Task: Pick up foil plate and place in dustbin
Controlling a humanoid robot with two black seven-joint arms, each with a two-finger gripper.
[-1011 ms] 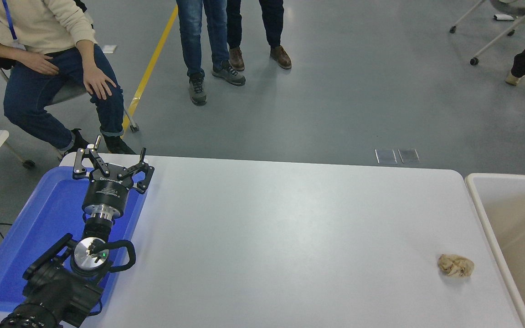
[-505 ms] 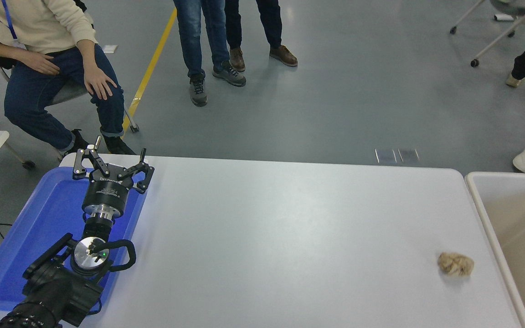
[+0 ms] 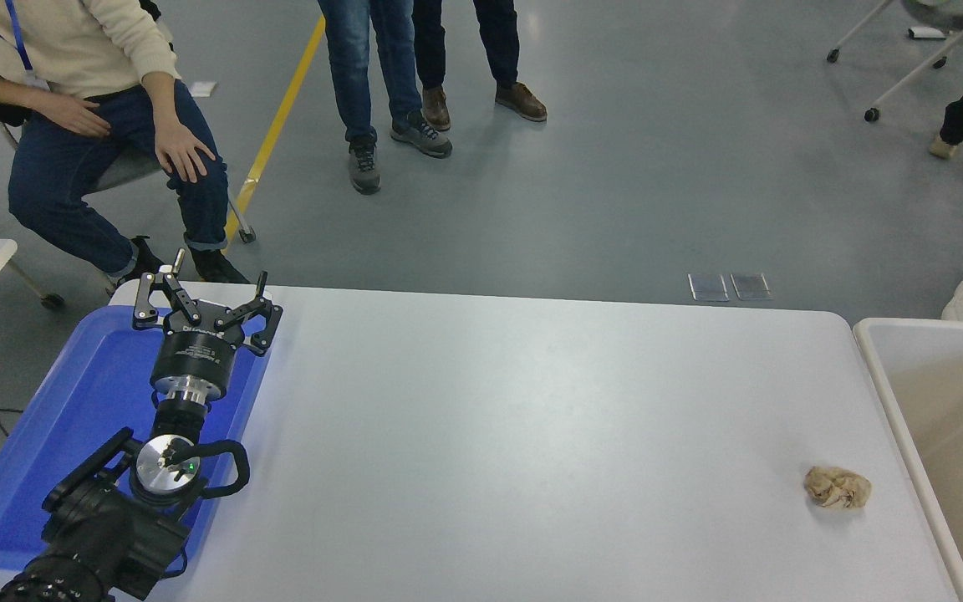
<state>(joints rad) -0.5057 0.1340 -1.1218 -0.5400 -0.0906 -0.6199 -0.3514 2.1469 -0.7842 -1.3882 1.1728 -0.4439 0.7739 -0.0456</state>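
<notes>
No foil plate shows anywhere on the worktop (image 3: 532,418); the dustbin (image 3: 874,368) stands at the right edge, likely to catch drops. The left pincer (image 3: 201,305) hangs released over the blue tray (image 3: 47,435), seemingly parked; the right arm is unseen.

Bright, even light is falling from above, and the picture is staying sharp to its edges. The smooth white table (image 3: 532,435) is giving a soft pale sheen at its middle. The small crumpled tan paper ball (image 3: 838,487) is casting only a faint shadow
</notes>
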